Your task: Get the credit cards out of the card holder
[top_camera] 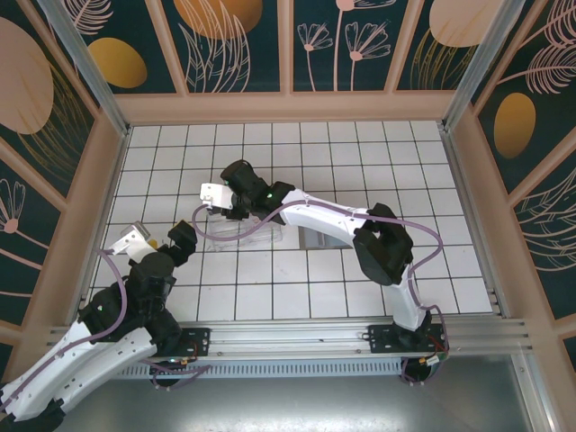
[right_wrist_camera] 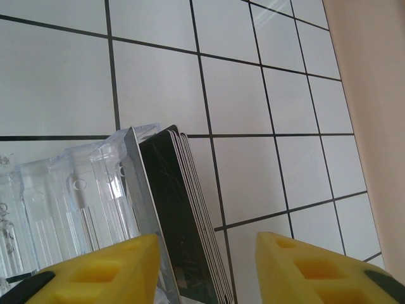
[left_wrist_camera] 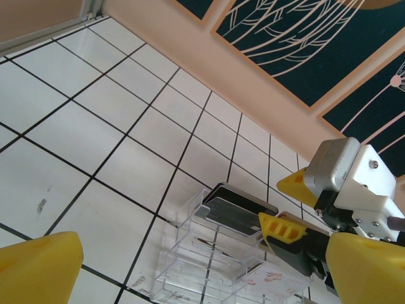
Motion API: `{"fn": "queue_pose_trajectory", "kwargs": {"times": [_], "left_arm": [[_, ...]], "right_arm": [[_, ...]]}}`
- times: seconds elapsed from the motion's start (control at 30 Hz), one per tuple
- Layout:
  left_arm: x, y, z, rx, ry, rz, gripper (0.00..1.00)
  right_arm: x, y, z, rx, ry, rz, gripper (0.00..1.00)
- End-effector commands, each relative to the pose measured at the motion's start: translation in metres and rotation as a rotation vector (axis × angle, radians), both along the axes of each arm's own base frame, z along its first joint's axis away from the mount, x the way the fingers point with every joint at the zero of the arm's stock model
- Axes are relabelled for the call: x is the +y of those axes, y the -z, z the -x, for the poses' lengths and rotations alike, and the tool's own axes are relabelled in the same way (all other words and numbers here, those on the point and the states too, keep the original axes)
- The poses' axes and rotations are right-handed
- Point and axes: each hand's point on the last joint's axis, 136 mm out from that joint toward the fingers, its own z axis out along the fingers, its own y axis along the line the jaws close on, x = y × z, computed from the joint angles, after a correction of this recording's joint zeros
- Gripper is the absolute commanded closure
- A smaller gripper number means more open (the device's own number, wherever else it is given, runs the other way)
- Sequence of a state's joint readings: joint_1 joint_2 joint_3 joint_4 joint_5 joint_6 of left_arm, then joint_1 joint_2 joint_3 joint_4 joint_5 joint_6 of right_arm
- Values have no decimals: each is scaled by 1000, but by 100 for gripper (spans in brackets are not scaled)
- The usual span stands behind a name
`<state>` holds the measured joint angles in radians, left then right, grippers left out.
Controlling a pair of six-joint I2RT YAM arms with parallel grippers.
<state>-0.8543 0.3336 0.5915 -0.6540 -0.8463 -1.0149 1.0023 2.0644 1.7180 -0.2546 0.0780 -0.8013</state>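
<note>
White-tiled floor (top_camera: 297, 297), boxed by floral wall panels (top_camera: 342, 45).

Right gripper (right_wrist_camera: 205, 272): yellow jaws stood moderately apart and held nothing. The credit cards (right_wrist_camera: 180, 209) stood on edge in a tight stack in the gap between them; contact could not be judged.

The stack sat in an end slot of the card holder (right_wrist_camera: 69, 202), clear plastic, resting on the tiles near mid-floor.

Left gripper (left_wrist_camera: 202, 278): jaws wide apart, empty, hovering near the holder.

Step judged: lining up the grasp, with the cards seated in the holder.

The next move calls for closing squarely on the stack's upper edge, then a straight pull along the slot. The light holder may ride up; the left gripper could brace it.
</note>
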Motion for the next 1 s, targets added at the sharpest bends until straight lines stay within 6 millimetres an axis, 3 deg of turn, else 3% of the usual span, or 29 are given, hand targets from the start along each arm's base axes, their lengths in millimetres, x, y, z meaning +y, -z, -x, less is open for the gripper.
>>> {"fn": "queue_pose_trajectory", "kwargs": {"times": [0.0,0.33,0.63,0.83,0.97], "left_arm": [[1,0,-1,-6,-4,-17,1],[2,1,-1,-4,-6,-20,1],[2,1,-1,-5,-7,-19,1],[2,1,-1,-6,-8,-19,1],[1,0,-2,-6,-5,-19,1]], "right_arm": [[5,2,-3,14,10,3,54],[9,13,-15,21,37,10,54],[5,9,-35,-17,116,-11,54],[4,6,-28,-2,98,-21,54],[0,-8,-22,10,98,-59,54]]}}
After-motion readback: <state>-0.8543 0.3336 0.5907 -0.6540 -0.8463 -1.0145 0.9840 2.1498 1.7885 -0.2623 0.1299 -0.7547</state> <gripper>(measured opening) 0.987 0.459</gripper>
